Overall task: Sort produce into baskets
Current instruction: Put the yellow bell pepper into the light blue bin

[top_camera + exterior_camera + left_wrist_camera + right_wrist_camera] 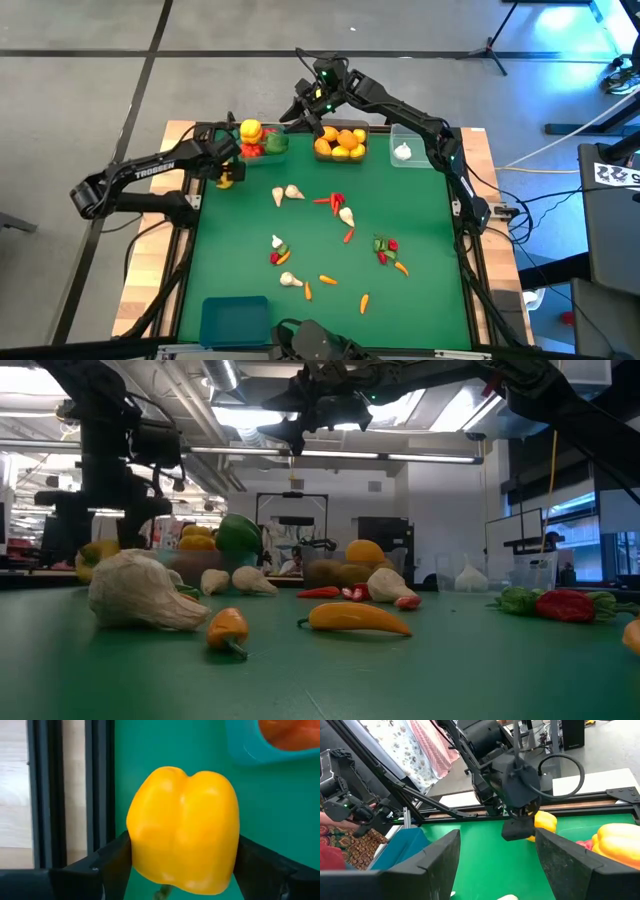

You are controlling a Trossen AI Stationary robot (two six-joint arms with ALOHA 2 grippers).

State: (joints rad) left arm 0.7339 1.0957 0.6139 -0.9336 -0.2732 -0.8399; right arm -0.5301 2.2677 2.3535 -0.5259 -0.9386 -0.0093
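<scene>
Beside the teal basket (262, 141), left tool (226, 178) grips a yellow pepper (183, 828).

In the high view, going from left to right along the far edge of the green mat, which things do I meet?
Left gripper shut on a yellow pepper → teal basket with peppers → basket of oranges and lemons → clear basket with a garlic bulb.

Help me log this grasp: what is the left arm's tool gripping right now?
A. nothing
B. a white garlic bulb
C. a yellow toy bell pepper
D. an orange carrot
C: the left wrist view shows the left tool with a finger on each side of a yellow toy bell pepper, over the green table mat.
</scene>
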